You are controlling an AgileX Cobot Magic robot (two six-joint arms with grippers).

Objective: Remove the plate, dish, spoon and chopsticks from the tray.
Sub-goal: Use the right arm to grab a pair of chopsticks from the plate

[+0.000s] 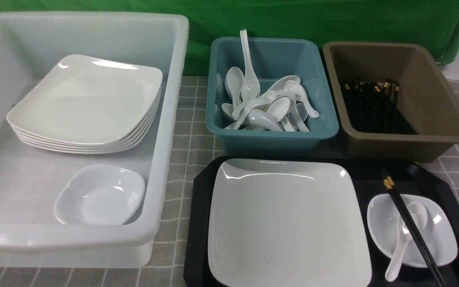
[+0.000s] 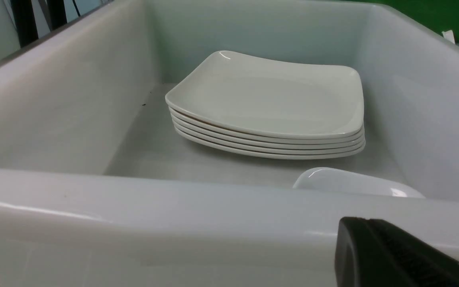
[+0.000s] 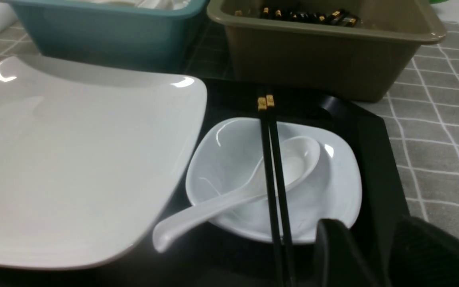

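Thin black chopsticks (image 3: 271, 171) lie across the white soup spoon (image 3: 297, 159) in the small white dish (image 3: 221, 159), right of the large square white plate (image 3: 74, 159). Now the right fingers (image 3: 335, 247) hover part-spread and empty: best pinch both sticks together. The left fingers (image 2: 389, 255) are closed.

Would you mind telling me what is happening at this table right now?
A two-armed robot is about to clear the tray, but nothing has left it yet. The plate lies on it with the dish beside it; the spoon rests in the dish and the chopsticks lie across both. The right gripper hovers open near the dish, holding nothing; the left gripper, shut, sits by the white tub.
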